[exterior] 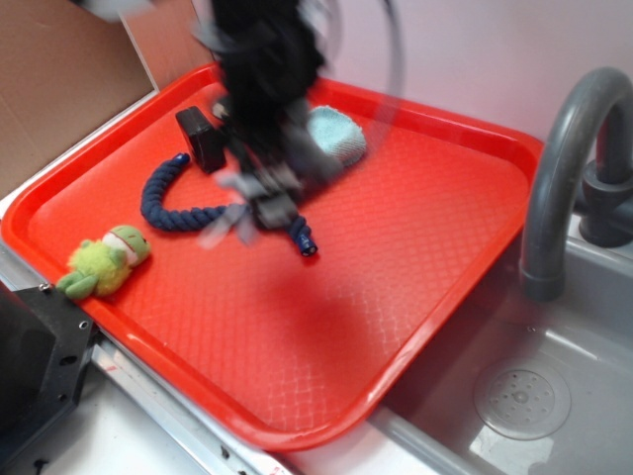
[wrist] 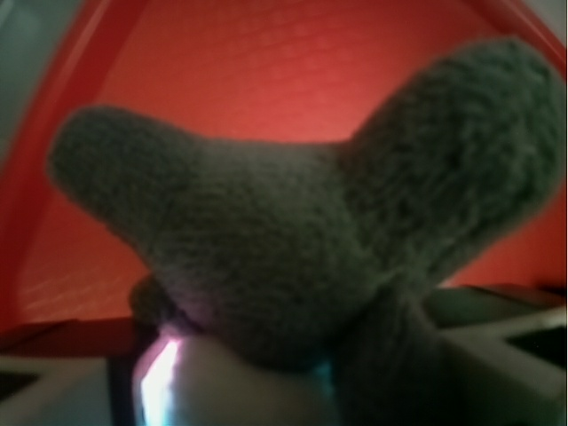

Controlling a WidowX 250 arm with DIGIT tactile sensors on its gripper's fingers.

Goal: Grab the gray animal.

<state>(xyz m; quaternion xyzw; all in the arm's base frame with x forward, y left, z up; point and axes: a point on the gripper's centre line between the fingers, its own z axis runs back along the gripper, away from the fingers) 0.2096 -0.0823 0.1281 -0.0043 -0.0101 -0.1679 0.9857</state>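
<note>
The gray animal (wrist: 266, 240) fills the wrist view, its knitted gray body and two big ears pressed close against the camera, with a pale patch below. In the exterior view my gripper (exterior: 259, 203) is motion-blurred over the back middle of the red tray (exterior: 396, 297). It is shut on the gray animal (exterior: 318, 163), whose gray bits stick out to the sides of the fingers. The fingertips themselves are hidden by the plush and the blur.
A dark blue rope toy (exterior: 163, 198) curls on the tray under the arm. A yellow-green plush frog (exterior: 104, 262) lies at the tray's left edge. A black block (exterior: 201, 139) and a light blue soft item (exterior: 338, 134) sit at the back. The grey faucet (exterior: 559, 168) and sink (exterior: 534, 396) are to the right.
</note>
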